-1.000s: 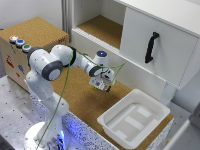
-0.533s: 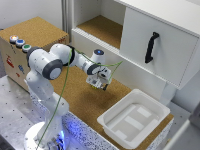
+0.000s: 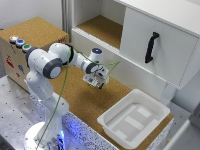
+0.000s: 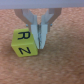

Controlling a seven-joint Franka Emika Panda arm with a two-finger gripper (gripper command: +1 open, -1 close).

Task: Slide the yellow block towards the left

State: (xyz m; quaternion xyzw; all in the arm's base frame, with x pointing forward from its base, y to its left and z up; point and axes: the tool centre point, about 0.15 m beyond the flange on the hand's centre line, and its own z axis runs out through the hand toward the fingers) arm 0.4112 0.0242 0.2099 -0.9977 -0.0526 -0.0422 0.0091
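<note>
The yellow block (image 4: 23, 42) has black letters on its faces and rests on the cork surface; it is clear in the wrist view. My gripper (image 4: 39, 46) stands low over the cork with its two fingers (image 4: 33, 31) pressed together, right against one side of the block. Nothing is held between them. In the exterior view the gripper (image 3: 98, 81) is near the middle of the cork board (image 3: 85, 102), in front of the cabinet, and it hides most of the block.
A white tray (image 3: 150, 131) sits on the cork to the exterior view's right. A white cabinet with a black handle (image 3: 151, 47) and an open shelf (image 3: 102, 27) stands behind. A wooden box with coloured buttons (image 3: 20, 42) is at the left. A green cable (image 3: 107, 66) loops by the wrist.
The gripper has shifted slightly towards the exterior view's left, staying low over the cork.
</note>
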